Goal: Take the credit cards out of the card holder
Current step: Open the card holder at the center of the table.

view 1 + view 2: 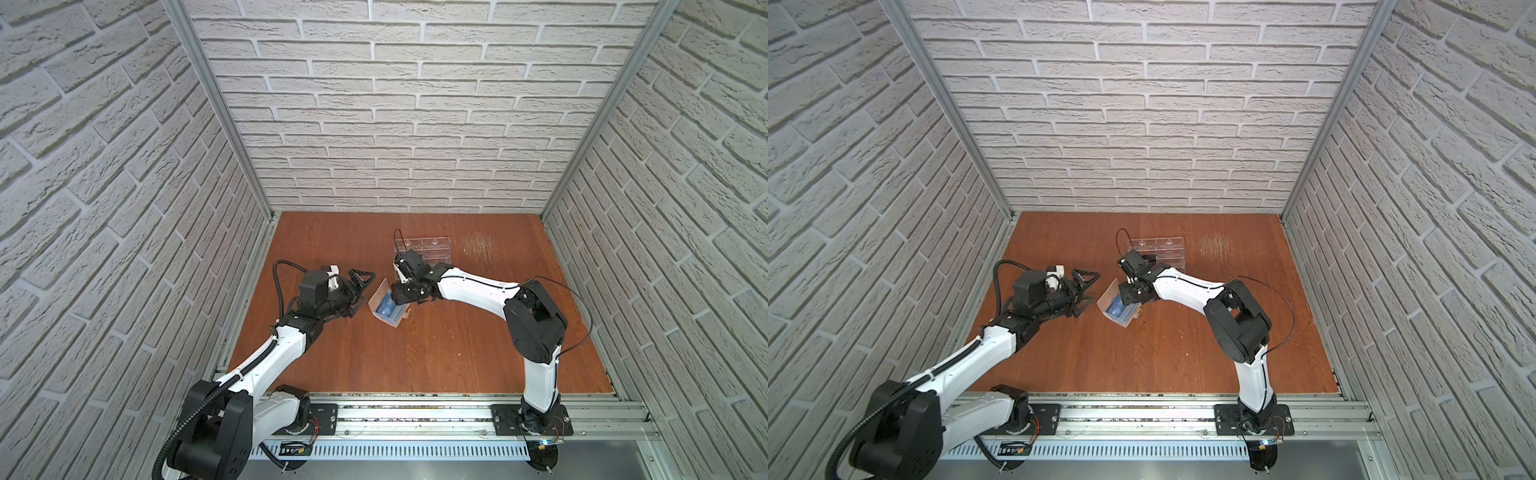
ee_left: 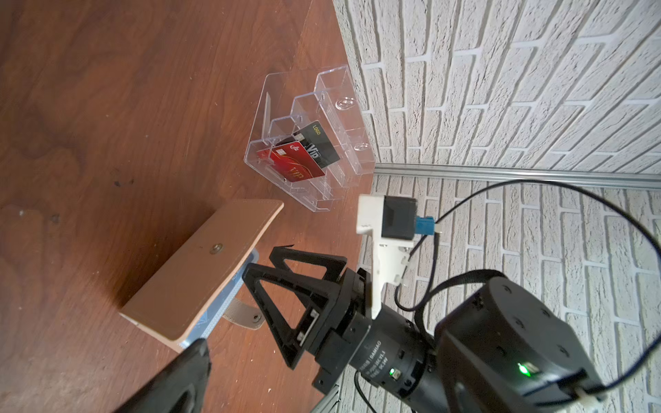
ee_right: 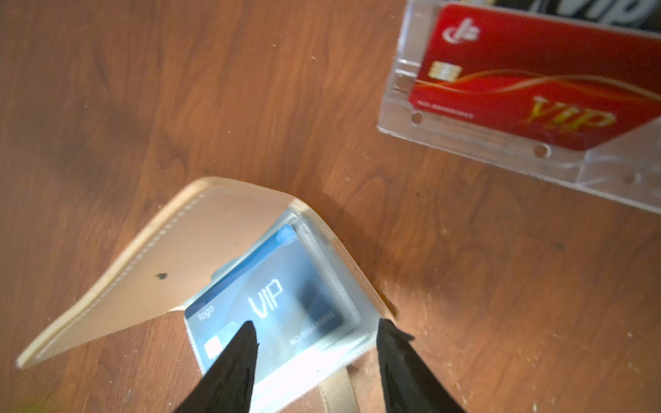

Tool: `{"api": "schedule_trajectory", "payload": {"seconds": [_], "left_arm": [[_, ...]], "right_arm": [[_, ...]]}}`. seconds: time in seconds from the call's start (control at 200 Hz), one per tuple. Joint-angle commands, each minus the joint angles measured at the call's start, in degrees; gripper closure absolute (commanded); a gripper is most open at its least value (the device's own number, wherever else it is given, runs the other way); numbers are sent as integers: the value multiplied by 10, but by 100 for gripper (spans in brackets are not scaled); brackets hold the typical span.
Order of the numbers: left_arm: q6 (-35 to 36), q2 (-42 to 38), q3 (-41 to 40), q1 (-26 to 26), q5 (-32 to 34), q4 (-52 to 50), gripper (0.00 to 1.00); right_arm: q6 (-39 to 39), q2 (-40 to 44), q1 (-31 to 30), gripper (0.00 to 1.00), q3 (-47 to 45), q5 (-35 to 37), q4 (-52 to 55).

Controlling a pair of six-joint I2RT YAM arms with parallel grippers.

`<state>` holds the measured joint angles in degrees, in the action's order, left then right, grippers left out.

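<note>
- The blue card point(image 3: 272, 296) lies in a frosted sleeve of the open card holder point(image 3: 161, 257), near the middle of the worktop point(image 1: 457, 353).
- I judge it light, stiff and slick, so I'd pinch whichever edge shows at the sleeve's mouth.
- The holder looks light and may drag along.
- My right gripper point(image 3: 316, 325) has its jaws apart astride the sleeves. My left gripper point(image 1: 363, 294) is spread wide beside the cover.

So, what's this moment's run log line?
card holder: open | blue credit card: in sleeve | right gripper: open, over sleeves | left gripper: open, beside holder
</note>
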<state>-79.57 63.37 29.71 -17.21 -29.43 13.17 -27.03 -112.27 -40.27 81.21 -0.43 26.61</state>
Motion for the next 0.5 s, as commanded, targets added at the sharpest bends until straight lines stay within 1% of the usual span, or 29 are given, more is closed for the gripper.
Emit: {"api": "schedule_trajectory", "payload": {"seconds": [0.0,0.08,0.11,0.13,0.24,0.32,0.495], "left_arm": [[4,-6,-1,2,-5,12,1],[8,0,3,2,-5,12,2],[8,3,3,2,-5,13,2],[9,3,3,2,-5,14,1],[9,6,-1,2,-5,18,1],[9,6,-7,2,-7,19,1],[10,-3,-17,2,-10,20,2]], "right_arm": [[-55,54,0,40,-33,-14,9],[-107,80,-4,31,-84,-26,-37],[-125,86,-6,24,-100,-31,-56],[-134,88,-6,24,-110,-33,-66],[-171,89,-9,23,-140,-42,-112],[-184,78,-10,23,-140,-56,-134],[-177,40,-14,25,-96,-45,-108]]}}
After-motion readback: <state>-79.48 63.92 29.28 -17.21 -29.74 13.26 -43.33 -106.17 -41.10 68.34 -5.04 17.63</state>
